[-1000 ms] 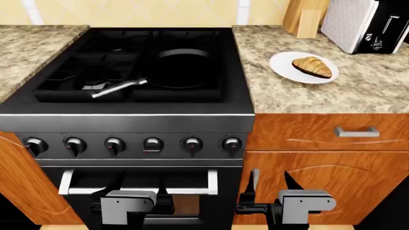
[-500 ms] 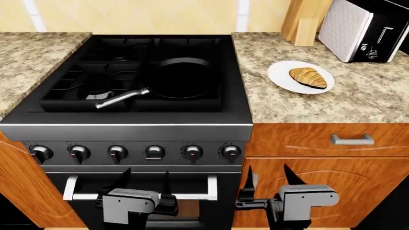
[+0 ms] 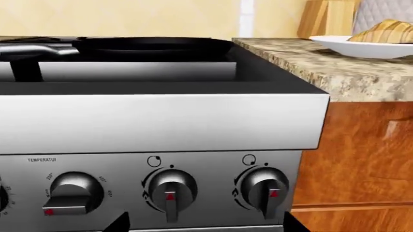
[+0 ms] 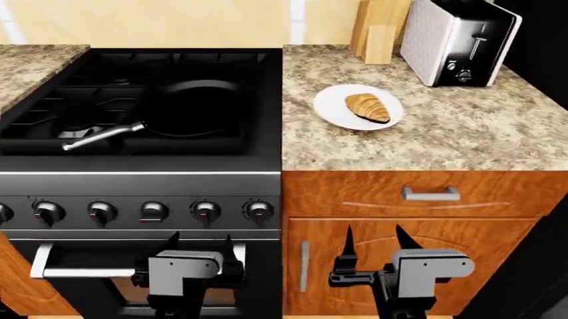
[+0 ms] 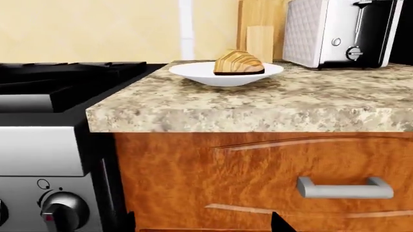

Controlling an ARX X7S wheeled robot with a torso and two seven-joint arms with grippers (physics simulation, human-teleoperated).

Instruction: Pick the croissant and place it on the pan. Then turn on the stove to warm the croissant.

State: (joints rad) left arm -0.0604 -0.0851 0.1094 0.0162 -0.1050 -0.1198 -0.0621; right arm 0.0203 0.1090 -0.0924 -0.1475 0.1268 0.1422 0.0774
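Knobs [image 3: 170, 192] on the stove [image 3: 161, 123] are filling the left wrist view, the pan [image 3: 152, 44] sitting above. Head view: the croissant [image 4: 366, 107] is lying on a white plate [image 4: 330, 108] right of the stove; the left gripper [image 4: 201, 247] and right gripper [image 4: 372, 242] are hanging low, jaws spread, empty. Right wrist view: the croissant is resting near the toaster [image 5: 335, 31]

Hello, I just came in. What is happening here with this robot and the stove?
Nothing is being handled yet. The golden-brown crescent croissant lies on the round white plate on the speckled granite counter. The round black frying pan sits empty on the black gas stove. The left claw and right claw are open and low, in front of the oven and cabinet.
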